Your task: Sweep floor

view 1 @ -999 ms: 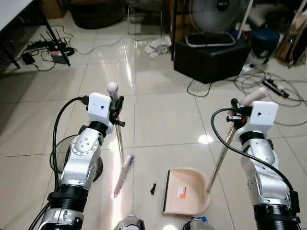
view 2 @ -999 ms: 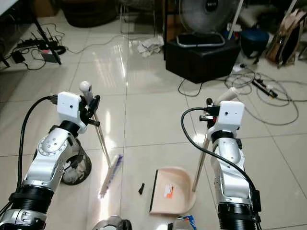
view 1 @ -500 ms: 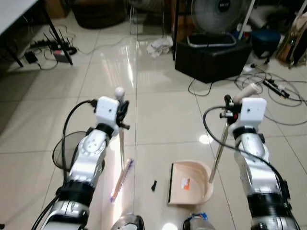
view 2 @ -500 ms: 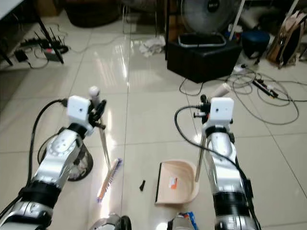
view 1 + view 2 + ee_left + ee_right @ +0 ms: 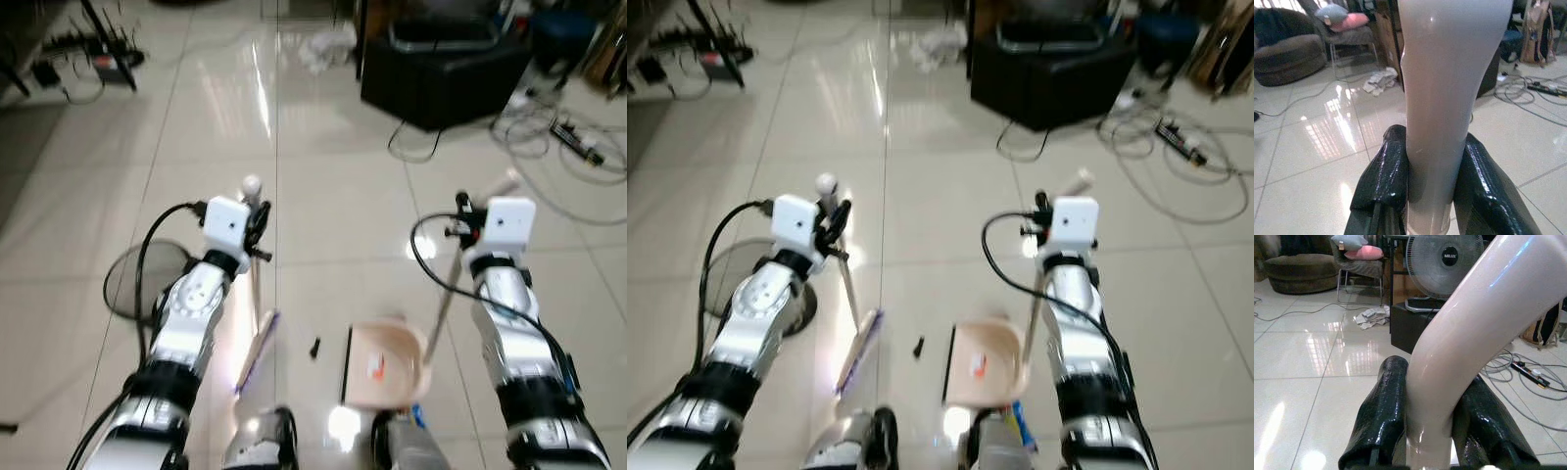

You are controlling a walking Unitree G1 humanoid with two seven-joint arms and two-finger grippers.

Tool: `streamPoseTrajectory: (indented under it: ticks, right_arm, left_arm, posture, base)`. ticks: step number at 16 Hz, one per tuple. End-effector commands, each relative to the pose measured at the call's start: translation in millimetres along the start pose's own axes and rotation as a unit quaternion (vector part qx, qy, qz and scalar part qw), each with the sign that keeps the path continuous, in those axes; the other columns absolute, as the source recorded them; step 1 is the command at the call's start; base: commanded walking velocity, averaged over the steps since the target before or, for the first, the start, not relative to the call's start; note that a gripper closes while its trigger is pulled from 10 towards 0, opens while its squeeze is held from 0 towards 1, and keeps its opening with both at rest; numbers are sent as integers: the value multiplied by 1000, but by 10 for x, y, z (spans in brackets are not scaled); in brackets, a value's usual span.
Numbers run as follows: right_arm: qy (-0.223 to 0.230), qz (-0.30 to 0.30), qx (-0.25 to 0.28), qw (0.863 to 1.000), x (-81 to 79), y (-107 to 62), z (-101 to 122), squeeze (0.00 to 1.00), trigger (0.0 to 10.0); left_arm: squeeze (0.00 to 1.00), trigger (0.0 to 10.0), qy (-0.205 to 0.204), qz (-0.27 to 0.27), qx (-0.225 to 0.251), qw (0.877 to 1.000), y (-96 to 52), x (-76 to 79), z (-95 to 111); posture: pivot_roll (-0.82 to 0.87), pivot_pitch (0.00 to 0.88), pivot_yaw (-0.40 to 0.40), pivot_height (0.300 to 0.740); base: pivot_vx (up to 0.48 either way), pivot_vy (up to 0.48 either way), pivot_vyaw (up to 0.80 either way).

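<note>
Robot's left tool (image 5: 1432, 181) gripped the broom handle (image 5: 253, 264), bristles (image 5: 254, 350) resting on the tiled floor (image 5: 333, 225); the right tool (image 5: 1427, 423) clamped the dustpan handle (image 5: 446, 299), the beige dustpan (image 5: 384, 364) just right of dark debris (image 5: 314, 347).

Broom (image 5: 257, 323): pale handle near upright, purple-bristled head resting on tile floor (image 5: 333, 225). Dustpan (image 5: 384, 364): beige, flat on floor, orange label inside; long handle tilted. Small dark scrap (image 5: 314, 347) lies between them.
</note>
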State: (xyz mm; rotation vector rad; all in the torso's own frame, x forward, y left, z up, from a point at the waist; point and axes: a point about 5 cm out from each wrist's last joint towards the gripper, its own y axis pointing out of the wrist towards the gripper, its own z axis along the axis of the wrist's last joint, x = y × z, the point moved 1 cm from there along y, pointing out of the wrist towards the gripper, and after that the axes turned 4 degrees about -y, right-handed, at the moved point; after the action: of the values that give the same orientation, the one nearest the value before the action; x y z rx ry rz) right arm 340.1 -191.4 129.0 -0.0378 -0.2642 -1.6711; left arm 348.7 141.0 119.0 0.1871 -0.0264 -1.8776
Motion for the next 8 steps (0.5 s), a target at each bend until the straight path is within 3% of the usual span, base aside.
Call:
streamPoseTrajectory:
  ticks: [1, 8]
  right_arm:
    - [-12, -1, 21, 1000, -22, 15, 48, 0, 10000]
    - [-7, -8, 11, 1000, -194, 18, -127, 0, 10000]
  left_arm:
    - [0, 10000, 13, -1, 21, 1000, 44, -10, 75]
    - [0, 10000, 11, 0, 27, 1000, 199, 75, 101]
  posture:
    - [90, 337, 75, 740]
    - [136, 350, 97, 740]
  base:
    - [0, 0, 0]
    - [0, 0, 0]
